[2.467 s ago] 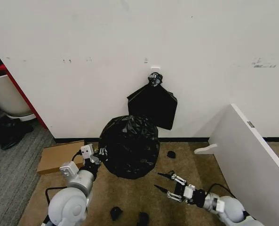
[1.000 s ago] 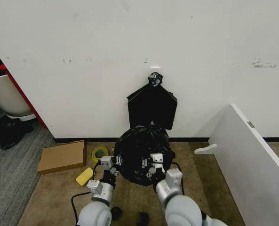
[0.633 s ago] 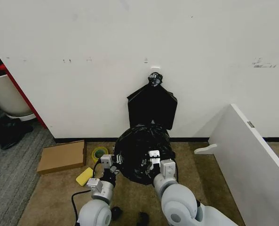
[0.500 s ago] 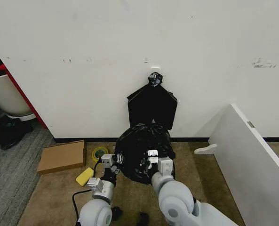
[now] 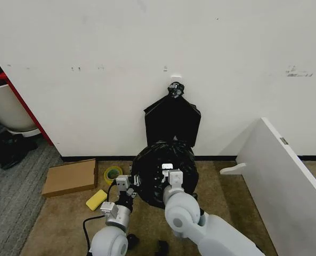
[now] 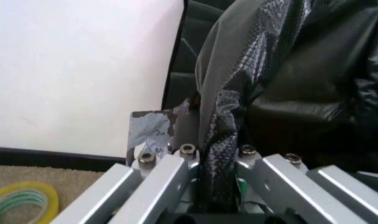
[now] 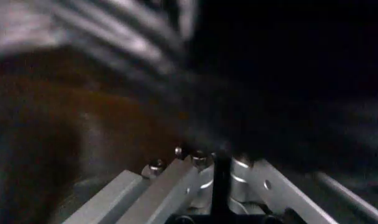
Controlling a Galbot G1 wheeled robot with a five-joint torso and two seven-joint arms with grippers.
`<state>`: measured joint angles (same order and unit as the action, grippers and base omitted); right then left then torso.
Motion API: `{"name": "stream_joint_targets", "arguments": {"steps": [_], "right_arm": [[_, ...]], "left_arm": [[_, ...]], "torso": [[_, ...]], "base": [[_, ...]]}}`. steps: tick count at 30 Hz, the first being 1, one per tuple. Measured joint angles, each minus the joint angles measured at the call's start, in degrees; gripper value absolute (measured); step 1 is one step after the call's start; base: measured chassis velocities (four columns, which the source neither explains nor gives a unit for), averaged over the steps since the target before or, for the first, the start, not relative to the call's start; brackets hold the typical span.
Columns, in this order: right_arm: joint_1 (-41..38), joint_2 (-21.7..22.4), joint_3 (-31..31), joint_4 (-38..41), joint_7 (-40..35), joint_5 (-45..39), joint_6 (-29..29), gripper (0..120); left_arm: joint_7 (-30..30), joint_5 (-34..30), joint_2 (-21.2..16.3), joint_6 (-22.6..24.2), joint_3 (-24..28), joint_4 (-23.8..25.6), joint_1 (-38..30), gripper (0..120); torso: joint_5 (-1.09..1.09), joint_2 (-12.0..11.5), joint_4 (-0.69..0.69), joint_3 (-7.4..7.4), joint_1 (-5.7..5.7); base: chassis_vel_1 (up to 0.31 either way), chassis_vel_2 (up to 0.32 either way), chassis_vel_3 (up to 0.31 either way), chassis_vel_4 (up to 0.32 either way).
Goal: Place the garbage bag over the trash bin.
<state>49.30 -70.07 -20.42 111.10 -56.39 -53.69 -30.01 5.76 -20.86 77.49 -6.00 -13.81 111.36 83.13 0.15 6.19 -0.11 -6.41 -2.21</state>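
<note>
Left gripper [image 6: 217, 154] pinching a fold of the garbage bag [image 5: 163, 170] — right gripper [image 5: 167, 178] pressed into it, grip can't tell. Thin plastic could tear if they pull apart.

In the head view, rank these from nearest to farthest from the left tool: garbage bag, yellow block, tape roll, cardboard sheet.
From the left tool:
1. garbage bag: clamped in it, draped on the bin ahead.
2. tape roll and yellow block: both on its left; the tape roll is nearer.
3. cardboard sheet: farthest left, by the wall.
</note>
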Motion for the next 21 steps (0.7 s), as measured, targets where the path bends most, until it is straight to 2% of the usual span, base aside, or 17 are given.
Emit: {"name": "stream_joint_targets", "arguments": {"steps": [11, 21], "right_arm": [[-4.04, -1.62, 1.19, -11.66, 1.11, 7.15, 0.74, 0], [-3.53, -1.23, 1.15, -9.38, 1.88, 9.31, 1.15, 0]], "left_arm": [[-0.05, 1.08, -1.04, -0.93, -0.53, 0.60, 1.54, 1], [-0.04, 1.36, -1.09, -1.55, -0.78, -0.09, 1.36, 1]], "torso": [[0.00, 0.00, 0.00, 0.00, 0.00], [0.00, 0.00, 0.00, 0.00, 0.01]], "base": [[0.000, 0.000, 0.000, 0.000], [0.000, 0.000, 0.000, 0.000]]}}
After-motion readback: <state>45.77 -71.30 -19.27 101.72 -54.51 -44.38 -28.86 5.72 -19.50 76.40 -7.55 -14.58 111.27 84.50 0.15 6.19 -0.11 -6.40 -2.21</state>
